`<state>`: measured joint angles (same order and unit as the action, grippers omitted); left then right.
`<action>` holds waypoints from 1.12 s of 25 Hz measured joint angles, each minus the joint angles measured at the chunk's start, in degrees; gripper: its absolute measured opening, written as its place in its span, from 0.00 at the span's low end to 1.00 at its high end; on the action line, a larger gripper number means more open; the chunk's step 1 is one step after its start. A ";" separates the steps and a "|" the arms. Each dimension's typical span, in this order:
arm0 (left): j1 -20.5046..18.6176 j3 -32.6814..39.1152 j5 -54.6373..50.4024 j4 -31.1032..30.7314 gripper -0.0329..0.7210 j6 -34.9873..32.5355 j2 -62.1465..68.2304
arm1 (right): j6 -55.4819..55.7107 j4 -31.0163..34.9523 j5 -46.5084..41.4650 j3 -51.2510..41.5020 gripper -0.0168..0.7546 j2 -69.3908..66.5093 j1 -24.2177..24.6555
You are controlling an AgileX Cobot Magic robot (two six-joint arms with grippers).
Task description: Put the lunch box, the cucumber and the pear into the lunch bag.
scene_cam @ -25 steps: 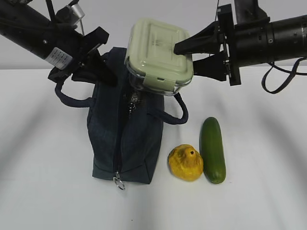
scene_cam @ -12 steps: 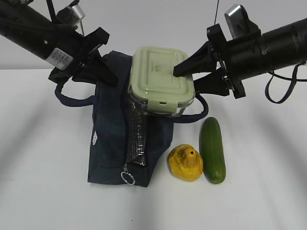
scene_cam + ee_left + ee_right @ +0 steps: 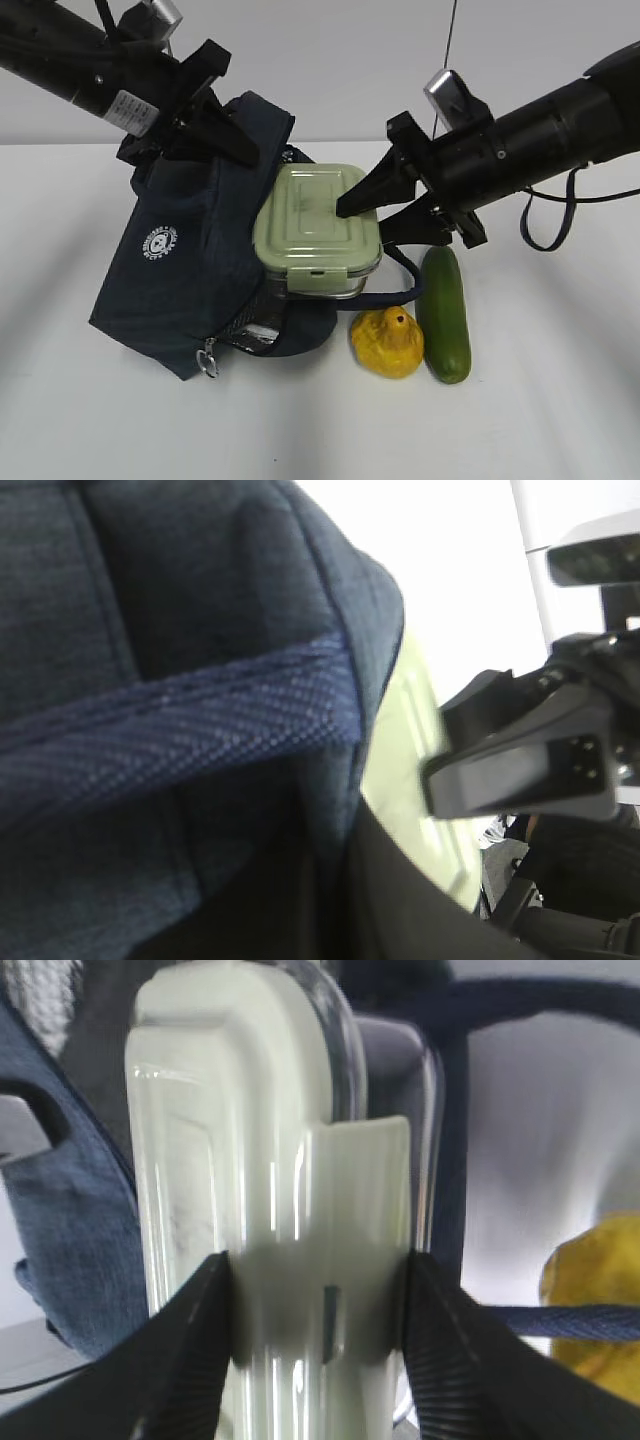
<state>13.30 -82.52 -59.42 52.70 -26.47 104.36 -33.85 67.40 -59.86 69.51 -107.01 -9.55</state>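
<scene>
The navy lunch bag is tilted to the left, its mouth facing right. My left gripper is shut on the bag's top edge and holds it up; in the left wrist view the fabric and handle strap fill the frame. My right gripper is shut on the lunch box, its sage-green lid up, partly inside the bag's mouth. The right wrist view shows the fingers clamping the box at its clip. The yellow pear and the dark green cucumber lie on the table right of the bag.
A navy handle loop hangs under the lunch box above the pear. The zipper ring pull hangs at the bag's lower front corner. The white table spreads around.
The lunch box has come down from above the bag and into its mouth. The bag has tipped over to the left, so its logo side now faces forward.
</scene>
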 joint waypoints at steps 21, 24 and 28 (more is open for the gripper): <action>2.16 0.00 -7.66 18.56 0.05 -5.25 0.00 | 0.58 -0.60 0.66 11.79 0.49 -1.86 -4.28; 2.16 0.00 -8.03 21.93 0.05 -5.72 0.00 | 0.66 -0.60 0.66 11.79 0.49 -1.98 -4.28; 2.16 0.00 -8.03 28.01 0.05 -7.61 0.05 | 0.66 0.18 0.56 12.13 0.49 -1.98 -4.39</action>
<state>15.46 -82.52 -67.46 80.71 -34.07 104.41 -33.19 67.58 -59.30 81.64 -108.98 -13.94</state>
